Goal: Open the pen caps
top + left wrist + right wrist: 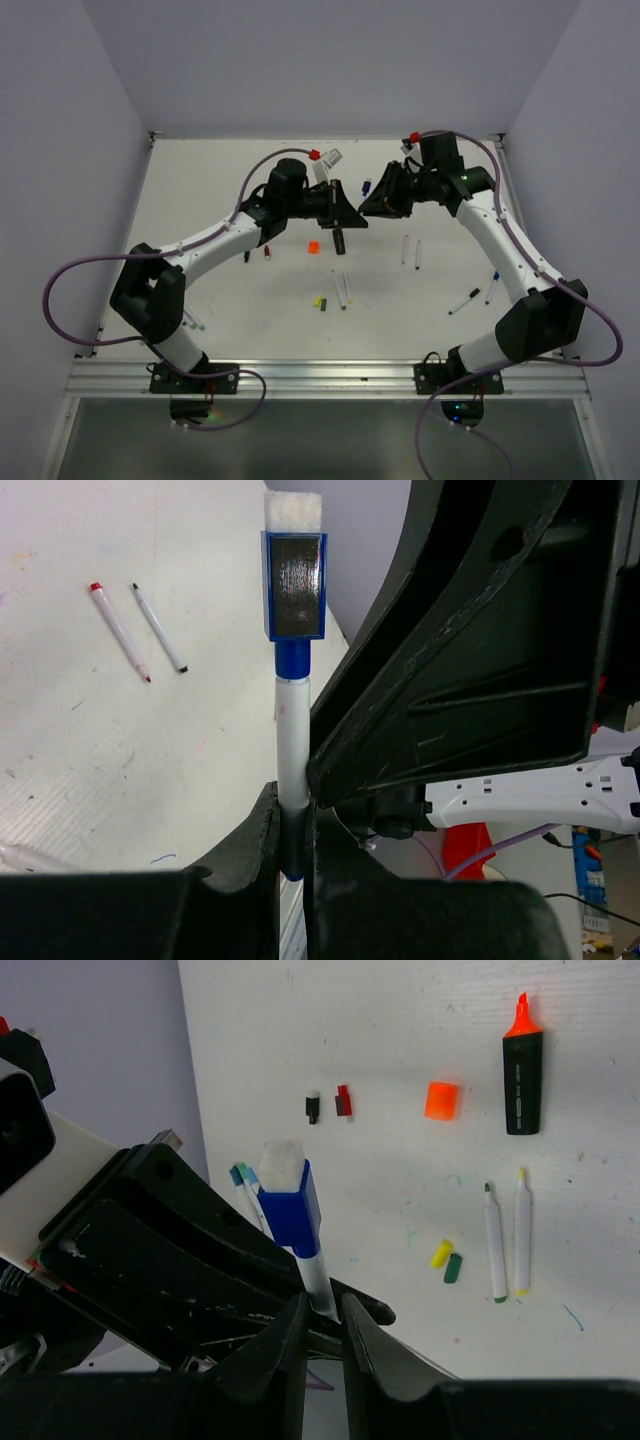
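A white-barrelled pen (292,730) carries a blue cap (295,585) with a white felt block on top. My left gripper (292,840) is shut on the barrel's lower end. My right gripper (325,1325) faces it, jaws narrowly apart on either side of the same barrel (318,1280), below the blue cap (290,1210). Both grippers meet above the table's far middle, the left gripper (352,215) beside the right gripper (375,205). Loose caps lie on the table: orange (441,1100), red (343,1100), black (311,1107), yellow (441,1253), green (453,1268).
An uncapped black marker (521,1080) with an orange tip lies by the orange cap. Two uncapped white pens (494,1245) lie beside the yellow and green caps. A red-tipped pen (120,630) and a black-tipped pen (160,627) lie further right. More pens (463,300) rest near the right arm.
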`<state>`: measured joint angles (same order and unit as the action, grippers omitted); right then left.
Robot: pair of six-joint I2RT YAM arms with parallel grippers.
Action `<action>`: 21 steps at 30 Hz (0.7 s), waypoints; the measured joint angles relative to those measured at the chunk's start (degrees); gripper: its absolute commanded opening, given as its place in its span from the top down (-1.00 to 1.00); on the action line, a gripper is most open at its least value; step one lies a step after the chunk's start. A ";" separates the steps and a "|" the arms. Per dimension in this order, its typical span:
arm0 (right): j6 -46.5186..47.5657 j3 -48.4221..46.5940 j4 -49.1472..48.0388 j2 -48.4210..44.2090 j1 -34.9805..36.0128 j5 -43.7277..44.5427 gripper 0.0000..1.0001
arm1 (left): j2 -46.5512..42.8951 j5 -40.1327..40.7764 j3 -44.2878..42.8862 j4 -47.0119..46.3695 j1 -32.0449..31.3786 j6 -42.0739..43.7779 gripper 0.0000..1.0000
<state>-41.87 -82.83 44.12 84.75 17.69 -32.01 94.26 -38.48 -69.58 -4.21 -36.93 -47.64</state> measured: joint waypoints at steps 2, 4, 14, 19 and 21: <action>-0.57 0.33 -0.76 0.00 0.37 -0.17 0.57 | 0.00 -0.04 0.00 -0.46 0.13 -0.46 1.00; -0.90 0.50 -1.77 0.00 0.57 -0.20 0.57 | 0.00 -0.13 0.00 -0.76 0.15 -1.01 1.00; -0.59 0.57 -3.48 1.03 1.29 -0.11 1.00 | -0.09 -0.98 1.70 -3.80 0.81 -2.82 0.01; 1.55 0.46 -2.27 1.51 1.81 0.79 1.00 | -2.78 -1.25 5.25 -5.46 1.46 -3.08 -0.86; 2.75 0.46 -1.62 1.51 1.88 0.85 1.00 | -5.07 -1.36 7.02 -5.64 2.67 -2.95 -0.84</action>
<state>-39.11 -82.37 42.50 86.26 19.57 -31.16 89.19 -39.83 -62.57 -9.85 -34.26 -50.59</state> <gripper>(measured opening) 0.044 0.922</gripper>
